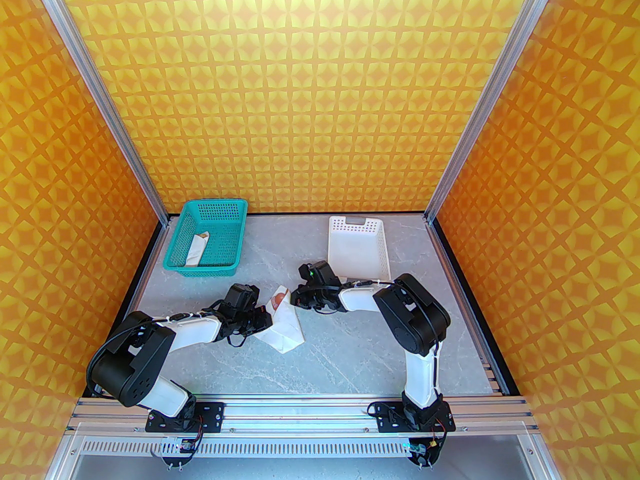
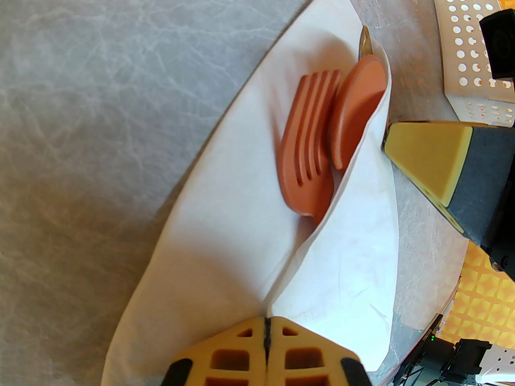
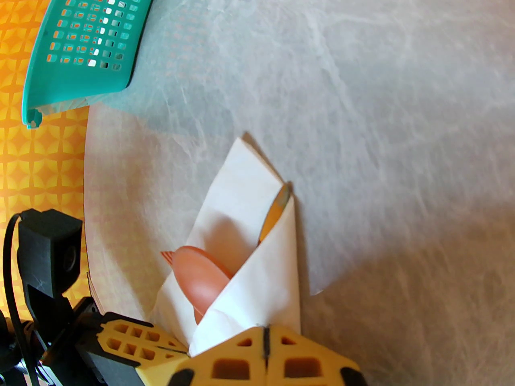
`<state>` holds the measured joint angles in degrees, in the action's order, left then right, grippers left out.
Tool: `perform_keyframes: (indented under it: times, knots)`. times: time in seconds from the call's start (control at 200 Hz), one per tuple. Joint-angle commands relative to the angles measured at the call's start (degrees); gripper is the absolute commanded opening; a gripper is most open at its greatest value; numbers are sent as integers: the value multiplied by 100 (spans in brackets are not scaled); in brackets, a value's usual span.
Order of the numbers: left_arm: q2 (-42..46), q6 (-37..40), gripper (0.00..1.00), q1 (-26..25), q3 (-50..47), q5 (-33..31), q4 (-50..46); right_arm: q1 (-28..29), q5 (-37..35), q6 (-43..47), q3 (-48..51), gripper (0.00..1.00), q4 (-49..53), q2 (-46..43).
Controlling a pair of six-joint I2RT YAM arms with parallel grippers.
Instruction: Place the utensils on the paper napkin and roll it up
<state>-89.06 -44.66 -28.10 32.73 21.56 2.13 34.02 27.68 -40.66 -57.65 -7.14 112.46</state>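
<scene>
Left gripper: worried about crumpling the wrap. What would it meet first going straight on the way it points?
The left gripper meets the paper napkin at once; beyond, probably the orange fork.

Overhead camera high behind, looking down, 2 wrist cameras close, opposite sides, sharing paper napkin [image 1: 282, 325]

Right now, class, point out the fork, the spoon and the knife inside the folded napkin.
fork [image 2: 290, 151]: left wrist view, on its tines.
spoon [image 2: 356, 103]: left wrist view, on its bowl.
knife [image 3: 275, 212]: right wrist view, on its blade.
</scene>
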Motion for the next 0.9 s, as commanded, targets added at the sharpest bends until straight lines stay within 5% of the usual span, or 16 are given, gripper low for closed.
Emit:
perform_keyframes:
  times: [0.0,0.895]
  knots:
    - [-177,125,0,-20,28,-240,-325,7,96,-56,153,1,-39,-239]
    - [-145,139,0,-29,-21,-240,-336,87,-65,-5,415,1,153,-228]
